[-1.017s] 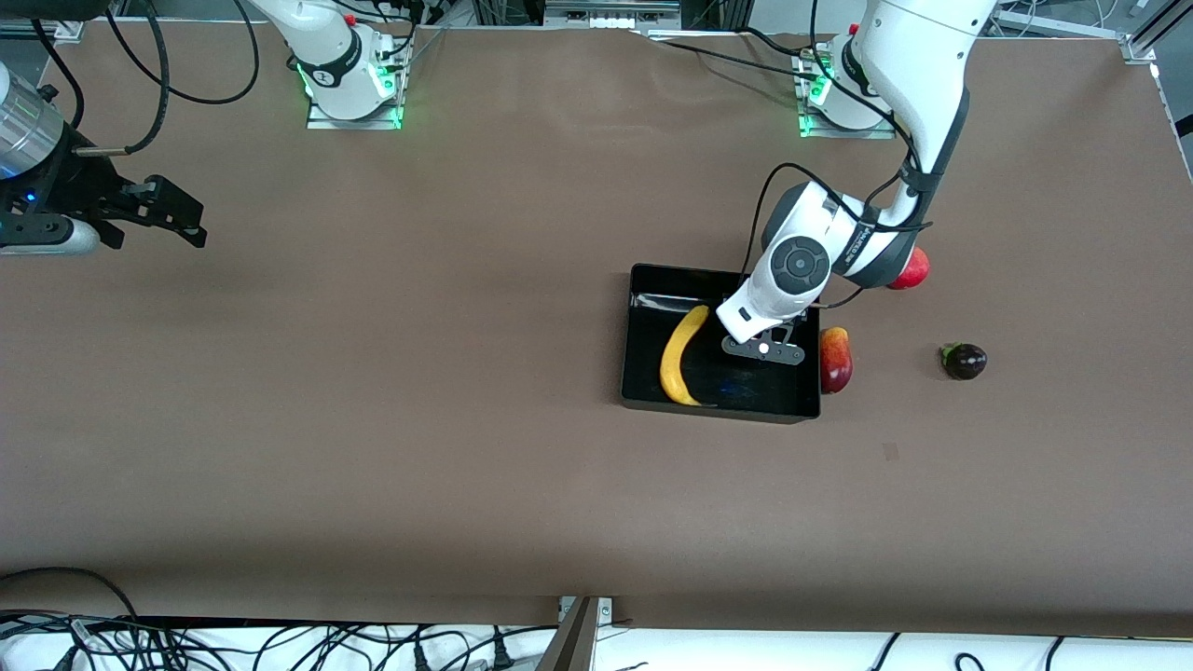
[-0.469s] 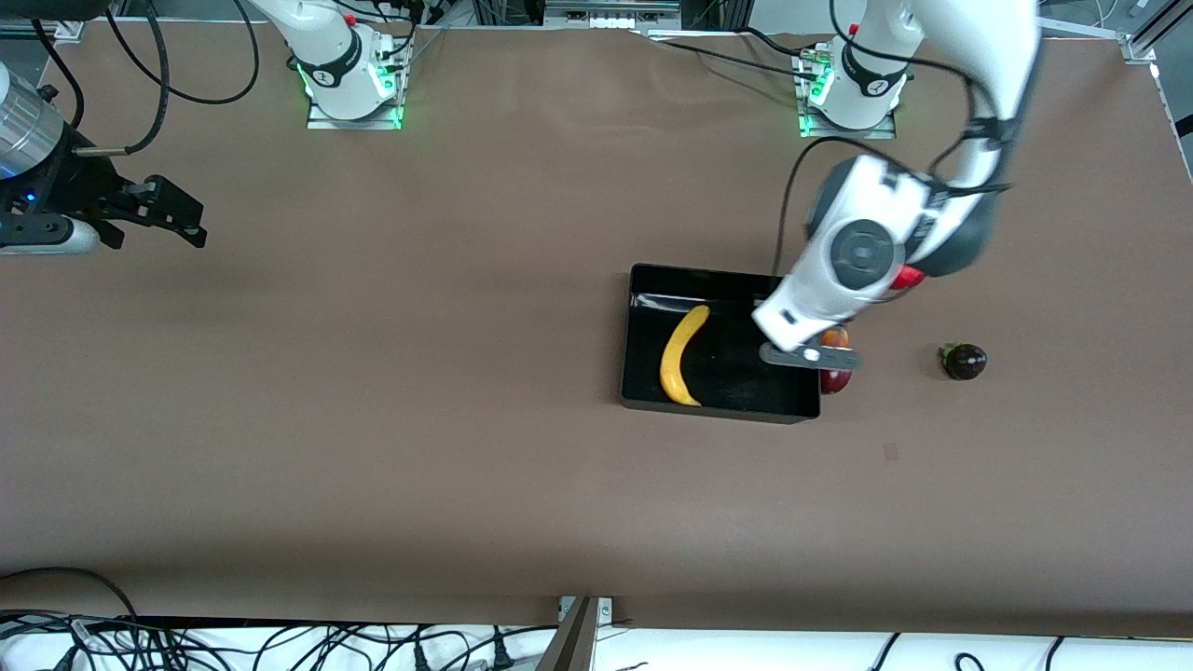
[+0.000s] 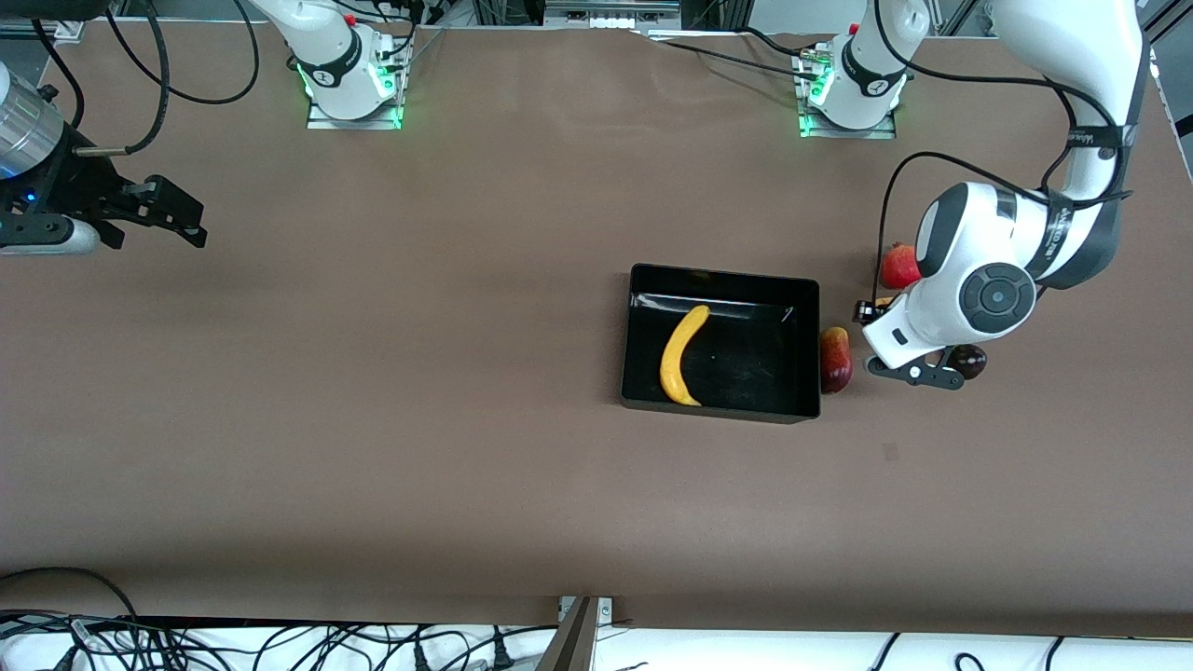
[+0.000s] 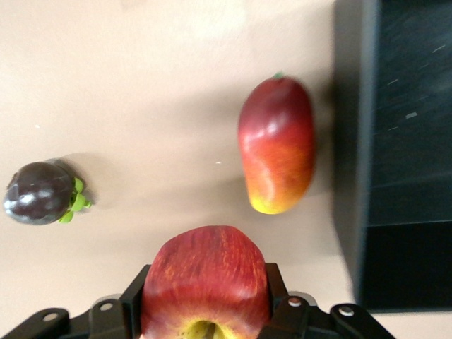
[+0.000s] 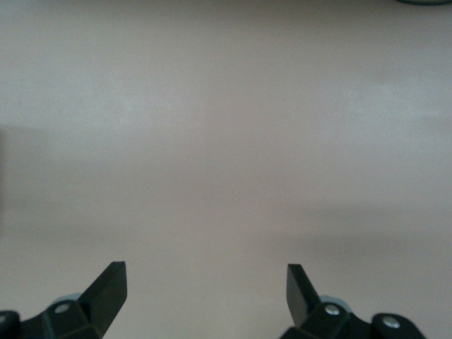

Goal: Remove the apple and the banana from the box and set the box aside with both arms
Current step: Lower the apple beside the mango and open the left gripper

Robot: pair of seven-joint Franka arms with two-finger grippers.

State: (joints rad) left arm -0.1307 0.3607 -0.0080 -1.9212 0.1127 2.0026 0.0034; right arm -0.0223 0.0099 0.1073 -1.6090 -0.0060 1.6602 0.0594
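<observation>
The yellow banana [image 3: 682, 354] lies in the black tray [image 3: 723, 273], which stands mid-table. My left gripper [image 3: 872, 307] is over the table beside the tray, toward the left arm's end, between the pomegranate and the mango-like fruit. It is shut on the red apple [image 4: 205, 251], whose yellow pit faces the wrist camera; its fingers [image 4: 277, 279] press the apple's sides. In the front view only a sliver of the apple [image 3: 884, 301] shows. The tray's wall [image 4: 364, 141] shows in the left wrist view. My right gripper [image 3: 177, 216] waits open and empty [image 5: 205, 282] over bare table at the right arm's end.
A red-and-yellow mango-like fruit [image 3: 835, 360] [image 4: 277, 145] lies against the tray's wall. A red pomegranate [image 3: 898, 266] sits farther from the front camera than my left hand. A dark purple fruit with green leaves [image 3: 971, 358] [image 4: 39, 193] lies partly under the hand.
My left arm swung from over the tray toward its own end of the table, past the mango-like fruit. The banana stays in the tray. The right arm has not moved.
</observation>
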